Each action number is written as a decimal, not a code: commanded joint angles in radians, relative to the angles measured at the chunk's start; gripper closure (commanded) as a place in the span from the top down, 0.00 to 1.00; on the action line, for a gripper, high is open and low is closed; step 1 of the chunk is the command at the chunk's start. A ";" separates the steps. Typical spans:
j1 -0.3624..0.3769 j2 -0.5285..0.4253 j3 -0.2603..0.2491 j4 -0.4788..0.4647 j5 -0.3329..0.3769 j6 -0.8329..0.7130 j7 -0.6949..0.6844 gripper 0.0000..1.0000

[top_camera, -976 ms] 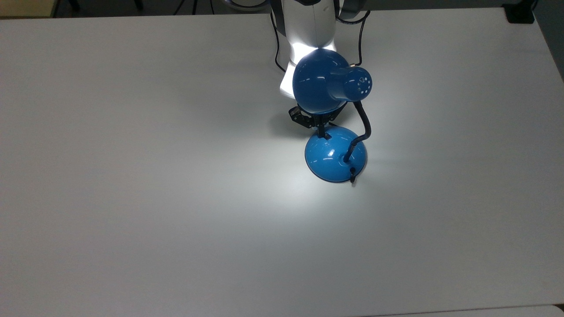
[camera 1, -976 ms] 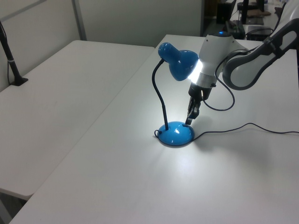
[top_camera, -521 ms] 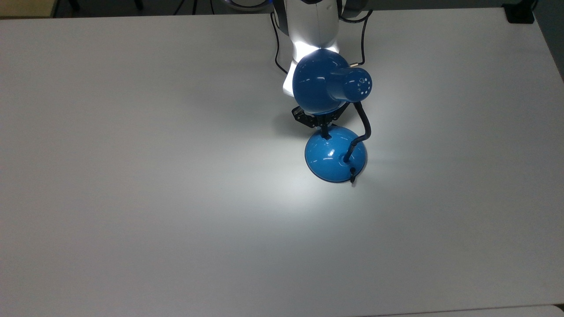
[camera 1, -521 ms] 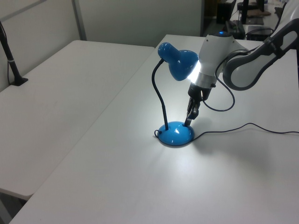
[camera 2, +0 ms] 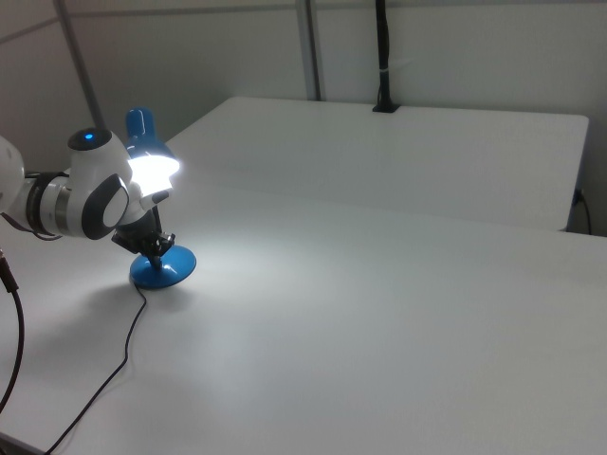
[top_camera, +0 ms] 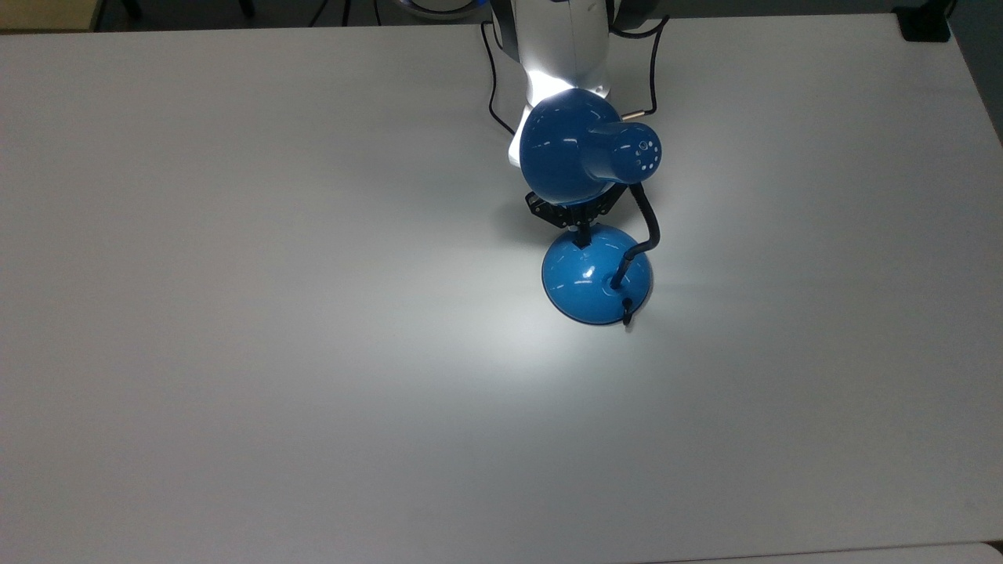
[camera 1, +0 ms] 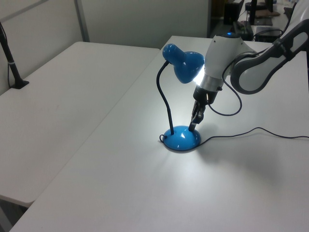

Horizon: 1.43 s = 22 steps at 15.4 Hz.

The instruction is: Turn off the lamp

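One glossy lamp [top_camera: 595,274], lit, likely slippery with a stiff switch: the gripper [top_camera: 581,238], jaws apparently closed, touches the base's twelve o'clock rim; press, don't grasp.

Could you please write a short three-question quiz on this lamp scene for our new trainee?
1. True or false: the lamp is lit.
2. Which part of the lamp is the end effector at? A) the shade B) the base C) the gooseneck
3. Fill in: a black ____ trails from the lamp across the white table.

Key:
1. True; a bright pool of light lies on the table around the base.
2. B; the fingertips sit at the base's edge under the shade.
3. cord.
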 commanded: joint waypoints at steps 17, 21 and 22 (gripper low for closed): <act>-0.002 0.023 -0.003 -0.003 0.013 -0.045 0.011 0.00; -0.016 0.023 -0.003 -0.021 0.011 -0.047 0.011 0.00; -0.016 0.023 -0.003 -0.029 0.010 -0.048 0.011 0.00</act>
